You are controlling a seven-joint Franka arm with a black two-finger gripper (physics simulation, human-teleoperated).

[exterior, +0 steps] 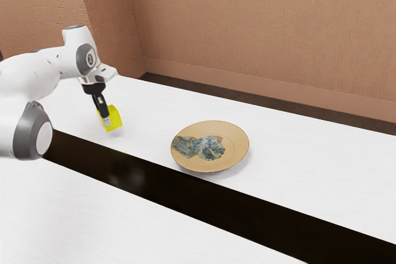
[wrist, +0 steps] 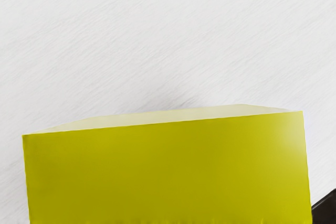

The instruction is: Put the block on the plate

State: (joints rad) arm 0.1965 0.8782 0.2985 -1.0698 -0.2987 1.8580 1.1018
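Reaching in from the exterior view's left, with slanted gripper [exterior: 107, 121] directed downward. Pinching the yellow block [exterior: 116, 115] just above the white table [exterior: 322, 159], to the exterior view's left of the plate [exterior: 236, 146].

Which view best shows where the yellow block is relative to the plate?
The exterior view: it shows the block at the gripper and the whole plate together. The wrist view gives a close-up of the block's broad face over the white table.
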